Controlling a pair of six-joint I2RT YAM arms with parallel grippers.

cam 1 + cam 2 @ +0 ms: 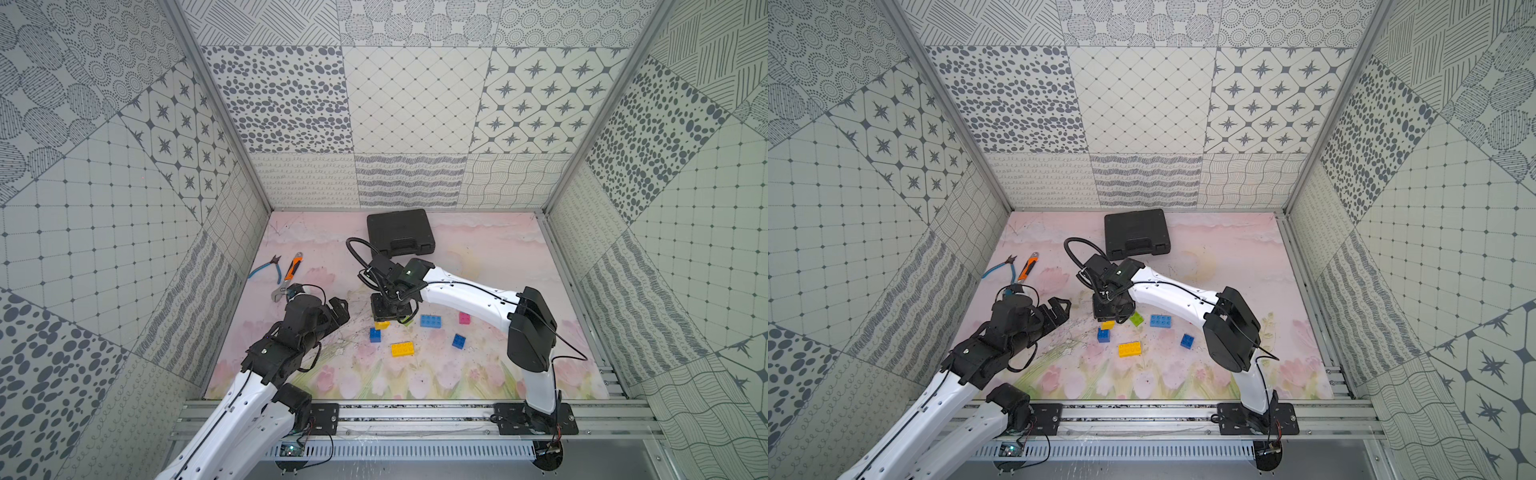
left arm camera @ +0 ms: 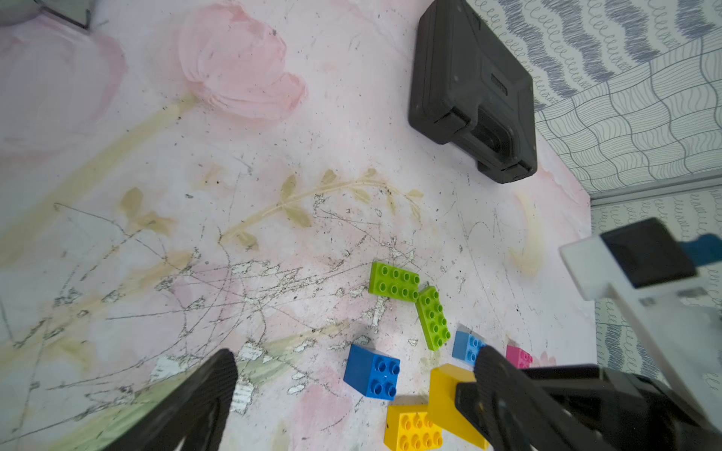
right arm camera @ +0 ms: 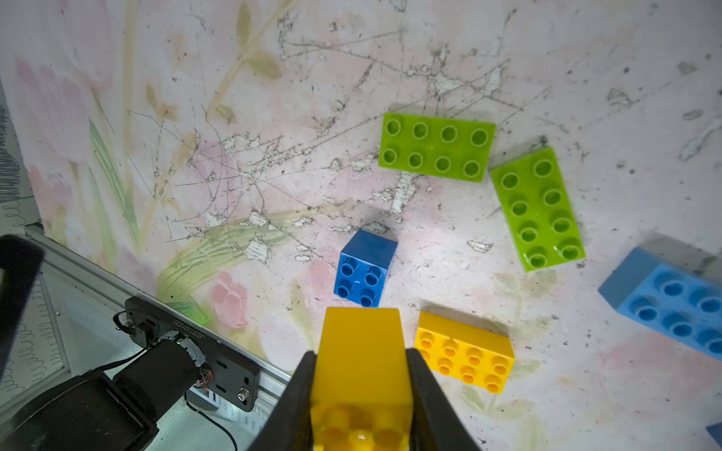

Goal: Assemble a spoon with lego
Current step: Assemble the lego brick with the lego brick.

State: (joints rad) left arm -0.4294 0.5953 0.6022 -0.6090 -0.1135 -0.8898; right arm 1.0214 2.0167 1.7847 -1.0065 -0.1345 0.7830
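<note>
The right gripper (image 3: 361, 357) is clamped tight on a small yellow brick (image 3: 361, 332) near the middle of the tabletop (image 1: 478, 257). The left gripper (image 2: 355, 353) is at its 9 o'clock in both top views. Its fingers are wide apart with nothing between them.

The tabletop is pink with painted tulips and has lots of scratches and chipped spots. Grey and white walls (image 1: 415, 104) with dots, stars and wavy lines stand on three sides. A black case (image 1: 400, 232) lies at 12 o'clock. Blue pliers (image 1: 266, 270) and an orange wrench (image 1: 291, 270) lie at 10 o'clock.

The other lego bricks lie loose, knobs up, and none is stuck to another. From the right gripper:
- A dark blue square brick (image 1: 375, 335) is at 7 o'clock.
- A long yellow brick (image 1: 402, 349) is at 6 o'clock.
- A long light blue brick (image 1: 431, 321) and a pink brick (image 1: 464, 318) are at 3 o'clock.
- A second dark blue brick (image 1: 458, 340) is at 4 o'clock.
- One long green brick (image 3: 436, 146) and another green brick (image 3: 537, 209) lie just beside each other, close under the gripper.
</note>
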